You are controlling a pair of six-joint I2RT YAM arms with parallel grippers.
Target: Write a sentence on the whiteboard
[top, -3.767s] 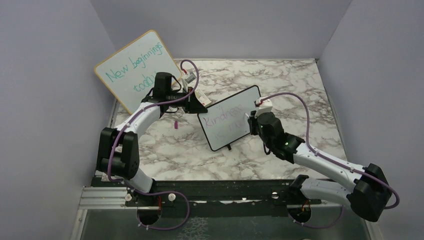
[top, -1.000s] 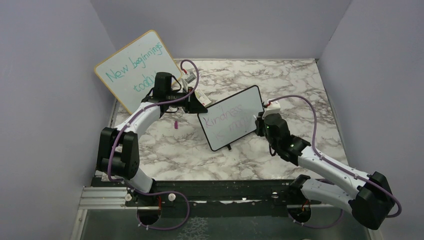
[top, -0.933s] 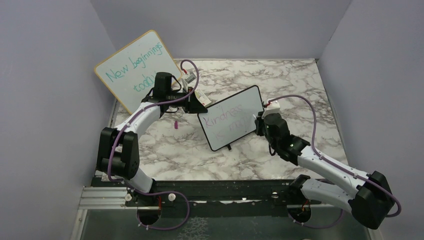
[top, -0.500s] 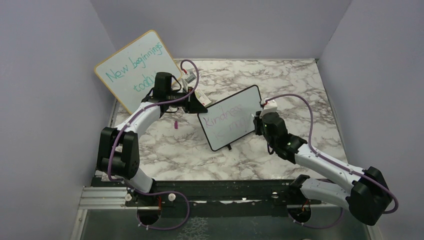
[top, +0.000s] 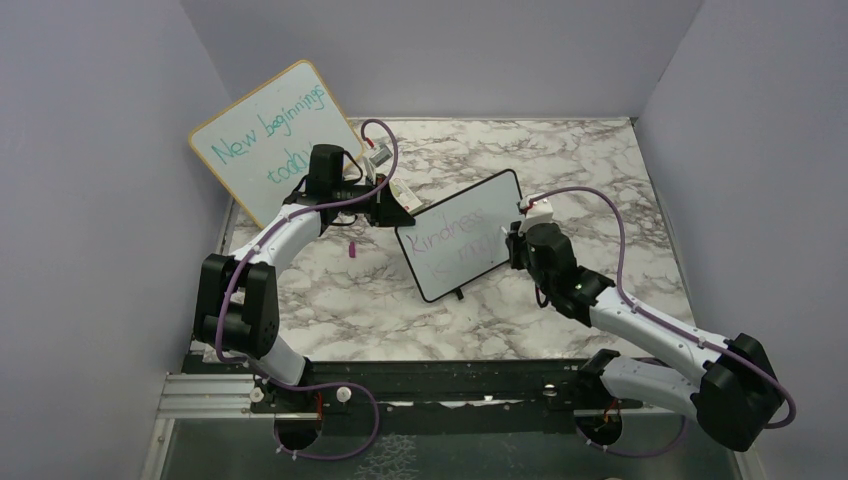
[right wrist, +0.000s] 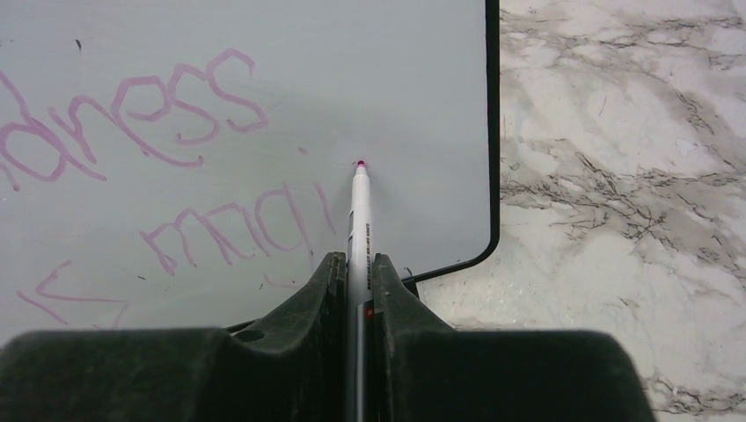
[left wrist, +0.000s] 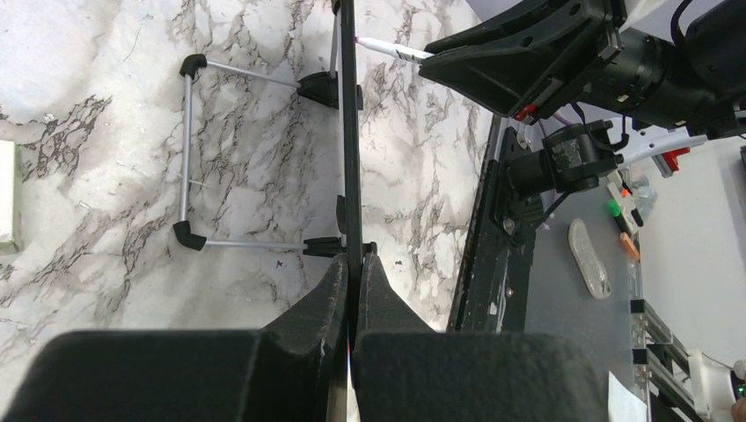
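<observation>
Two boards are standing on the marble table point(top: 560, 160): the small black-framed whiteboard point(top: 495, 195) near the middle and one larger wood-framed board point(top: 275, 135) at the far left. One marker point(right wrist: 359, 211) and one pink cap point(top: 352, 250) are showing. The whiteboard is sitting upright on its stand, its long axis running from near-left to far-right and its face looking toward the right arm. The sentence point(top: 455, 240) is running in two purple lines. The left gripper point(left wrist: 350, 264) is pinching the whiteboard's edge. The right gripper point(right wrist: 356, 259) is clamping the marker, whose tip is pointing at the whiteboard's face just past the second line's last stroke.
</observation>
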